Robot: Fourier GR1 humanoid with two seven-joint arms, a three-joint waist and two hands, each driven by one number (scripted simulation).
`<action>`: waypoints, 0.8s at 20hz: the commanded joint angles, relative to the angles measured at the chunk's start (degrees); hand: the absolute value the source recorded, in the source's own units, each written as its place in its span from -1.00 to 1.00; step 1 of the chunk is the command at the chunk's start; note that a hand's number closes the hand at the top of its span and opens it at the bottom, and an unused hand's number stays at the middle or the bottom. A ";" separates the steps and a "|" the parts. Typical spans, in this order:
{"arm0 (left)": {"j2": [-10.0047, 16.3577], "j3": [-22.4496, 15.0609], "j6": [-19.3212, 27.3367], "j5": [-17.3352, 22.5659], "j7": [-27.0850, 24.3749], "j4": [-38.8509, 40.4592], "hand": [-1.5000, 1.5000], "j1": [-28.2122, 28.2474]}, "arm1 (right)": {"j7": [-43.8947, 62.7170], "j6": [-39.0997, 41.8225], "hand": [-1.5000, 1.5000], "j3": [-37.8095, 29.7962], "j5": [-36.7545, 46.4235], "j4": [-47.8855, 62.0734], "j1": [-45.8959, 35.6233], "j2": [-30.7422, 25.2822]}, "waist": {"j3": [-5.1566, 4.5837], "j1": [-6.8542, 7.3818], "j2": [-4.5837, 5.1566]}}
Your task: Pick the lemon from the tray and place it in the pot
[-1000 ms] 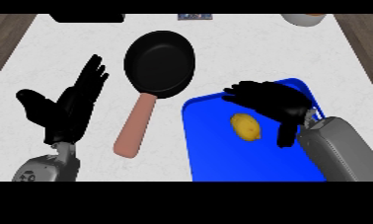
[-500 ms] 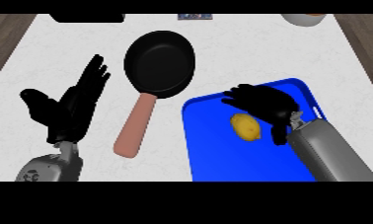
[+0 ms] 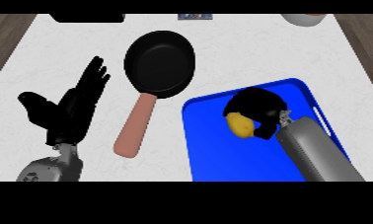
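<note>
Head view: lemon (image 3: 239,125) sits in the blue tray (image 3: 226,168), upper middle part, covered only at its upper right edge by the right hand (image 3: 256,104). Most of it shows.

Handling, as a judgement: small and light, with a stiff rind that is not fragile. It is rounded and a bit waxy, so it can roll or squirt out of a pinch. Best hold is across its short middle, thumb on one side and fingers on the other, not by the pointed ends.

Right hand comes down from above, fingers curled narrow around the lemon's top and far side, touching it. Thumb contact is hidden, so I can't tell how complete the wrap is. Lemon looks not yet lifted off the tray.

The "pot" here is a black frying pan (image 3: 160,62), on the counter (image 3: 73,50) up and left of the tray, apart from it.

Left hand (image 3: 69,112) rests wide open at the view's left, fingers up, holding nothing.
</note>
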 commanded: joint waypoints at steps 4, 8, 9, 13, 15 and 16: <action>-0.76 0.04 -0.08 -0.76 2.10 -3.73 0.00 1.65 | -6.43 -4.99 1.00 -1.25 1.28 2.18 -0.18 1.67 | 0.02 0.04 -0.04; -2.93 -1.04 -0.03 -2.23 0.00 0.26 0.00 0.99 | -8.13 -4.20 1.00 -2.58 1.88 1.48 0.29 1.56 | 0.01 -0.08 -0.01; -0.56 2.14 -0.49 -1.12 3.40 0.17 0.00 -3.69 | -8.72 -3.38 1.00 -4.12 1.05 1.42 -0.11 1.21 | 0.01 -0.16 -0.01; -0.78 1.78 0.94 -1.52 1.54 -0.67 0.00 1.13 | 25.90 -3.07 1.00 -15.50 0.62 -0.07 6.43 14.71 | -0.15 -4.37 -1.01; -0.12 3.44 1.81 -1.57 1.51 -0.68 0.00 1.75 | 32.89 -5.21 1.00 -20.20 0.35 -0.50 9.29 15.95 | -0.30 -7.52 -1.80; 0.04 3.24 1.55 -1.67 1.55 -0.57 0.00 2.09 | 36.69 -6.22 1.00 -20.79 0.08 -1.84 8.89 16.47 | -0.36 -7.07 -2.07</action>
